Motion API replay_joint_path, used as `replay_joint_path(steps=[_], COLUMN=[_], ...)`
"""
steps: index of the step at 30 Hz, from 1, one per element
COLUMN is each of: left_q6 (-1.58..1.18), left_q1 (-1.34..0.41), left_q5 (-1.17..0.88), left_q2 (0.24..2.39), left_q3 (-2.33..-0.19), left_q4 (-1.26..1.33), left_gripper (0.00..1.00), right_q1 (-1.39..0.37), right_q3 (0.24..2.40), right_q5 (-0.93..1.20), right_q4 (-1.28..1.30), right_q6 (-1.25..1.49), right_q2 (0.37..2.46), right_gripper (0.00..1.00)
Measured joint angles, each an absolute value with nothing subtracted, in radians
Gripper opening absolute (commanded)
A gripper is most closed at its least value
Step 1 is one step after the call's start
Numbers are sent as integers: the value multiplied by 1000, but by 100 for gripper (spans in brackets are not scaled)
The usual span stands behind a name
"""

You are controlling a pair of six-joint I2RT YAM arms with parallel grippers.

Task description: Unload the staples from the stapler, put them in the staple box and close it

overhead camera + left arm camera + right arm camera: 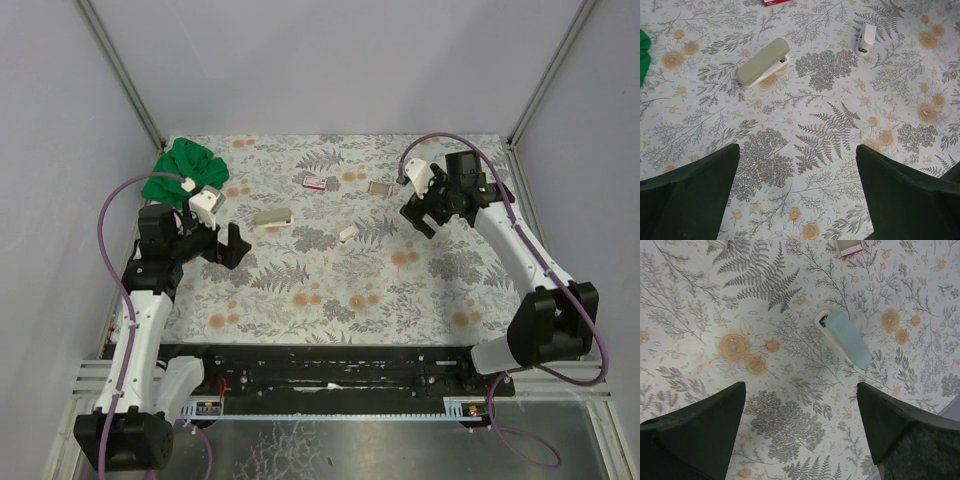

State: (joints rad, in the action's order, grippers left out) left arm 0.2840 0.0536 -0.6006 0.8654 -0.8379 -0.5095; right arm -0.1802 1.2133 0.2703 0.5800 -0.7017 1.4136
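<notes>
Sage-green stapler [763, 62] lies shut on the worktop [300, 290], staples unseen, likely inside it, my left tool [796, 155] hovering near it, my right tool [800, 390] well apart from it, both wide and empty, so I'd close squarely across its body.

The table covering [830, 125] looks like a matt printed sheet, smooth and flat. The sage-green stapler [763, 62], upper left in the left wrist view, and the pale blue stapler [845, 336], centre right in the right wrist view, have smooth plastic shells with a dull sheen. The green cloth [180, 170], upper left in the top view, is soft, crumpled fabric.
</notes>
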Motion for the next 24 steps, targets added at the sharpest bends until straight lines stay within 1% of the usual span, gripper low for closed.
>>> replay_joint_path(steps=[10, 17, 24], left_q6=[316, 320, 334], left_q1=[53, 53, 53], left_q5=[-645, -649, -670], left_q2=[858, 858, 859], left_q3=[-814, -810, -809], left_q4=[-512, -512, -515], left_gripper=[100, 100, 100], right_q1=[-180, -180, -180], right_q3=[1404, 1492, 1540], right_q5=[197, 172, 131], right_q4=[638, 674, 690], right_q6=[-813, -855, -907], right_q2=[1673, 1812, 1910], right_gripper=[99, 100, 92])
